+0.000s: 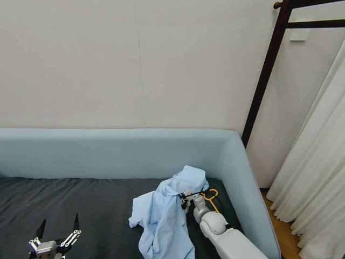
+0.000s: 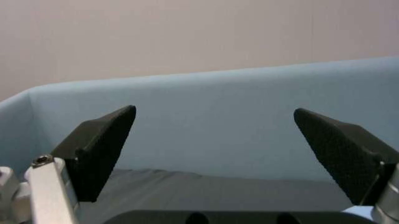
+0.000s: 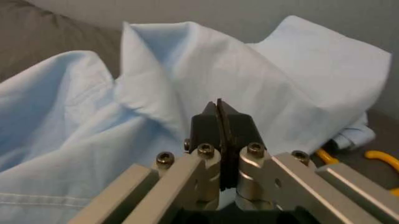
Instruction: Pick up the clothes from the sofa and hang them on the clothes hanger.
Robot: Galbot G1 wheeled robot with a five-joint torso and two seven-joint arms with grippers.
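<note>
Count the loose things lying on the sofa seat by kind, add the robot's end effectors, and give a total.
Light blue shirt: 1
Yellow hanger: 1
End effectors: 2 (left end effector open, over the dark seat; right end effector shut, at the shirt)
Total: 4

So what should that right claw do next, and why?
Probably open and reach for the shirt. The right claw is shut and holds nothing, just short of the shirt, which lies crumpled on the sofa with a hanger at its edge. It has to be open to take hold of the cloth. The left claw hangs open, low on the left.
</note>
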